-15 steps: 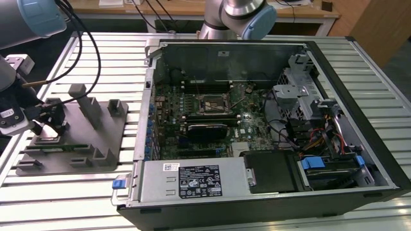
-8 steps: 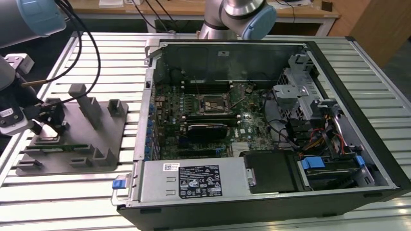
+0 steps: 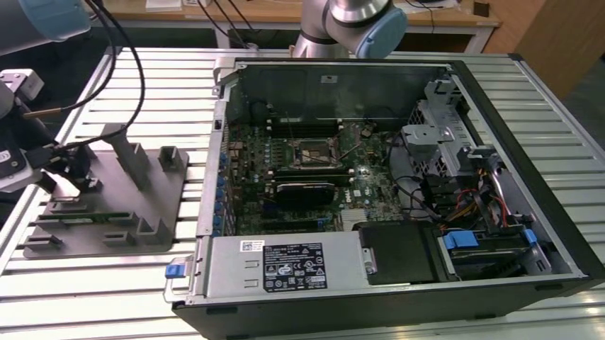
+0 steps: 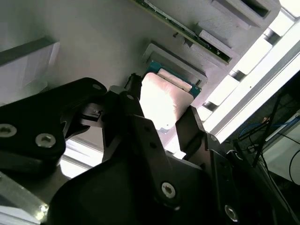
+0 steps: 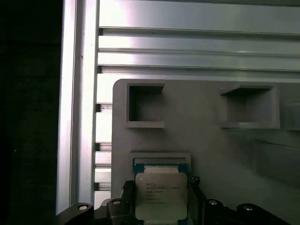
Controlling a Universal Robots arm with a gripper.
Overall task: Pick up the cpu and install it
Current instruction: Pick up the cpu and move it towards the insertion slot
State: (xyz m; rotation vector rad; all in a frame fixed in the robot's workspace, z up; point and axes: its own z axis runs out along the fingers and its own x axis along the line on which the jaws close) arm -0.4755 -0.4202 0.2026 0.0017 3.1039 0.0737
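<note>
- Slatted aluminium table (image 3: 142, 67) runs across the exterior view, with a wooden bench along the upper edge of the frame.
- On the exterior view's left, a grey tray (image 3: 109, 212) with upright posts lies flat on the slats. A thin green strip lies in a slot near the tray's lower left.
- The robot arm (image 3: 14, 134) comes in at the left edge of that frame, and its black end hangs over the tray's left end.
- An open computer case (image 3: 543, 163) fills the centre and the exterior view's right. Inside it lie a green motherboard (image 3: 283, 142) with a square socket (image 3: 312, 152) near its middle, a silver power supply box (image 3: 283, 265) along the lower edge, and bundled cables on the right.
- In the second wrist view, the black gripper (image 4: 164, 124) reaches down to the tray. The cpu (image 4: 161, 101) sits between its fingers (image 4: 136, 117), glaring white on top and resting in a shallow grey pocket.
- In the first wrist view, the cpu (image 5: 161, 196) lies flat in that pocket near the tray's (image 5: 206, 145) edge, silver top up. The gripper is about half open, with its fingers (image 5: 127, 191) at two opposite edges of the chip.
- Beyond the cpu, two square pockets (image 5: 145, 105) are set into the tray and shadowed inside, with the table's slats past them.
</note>
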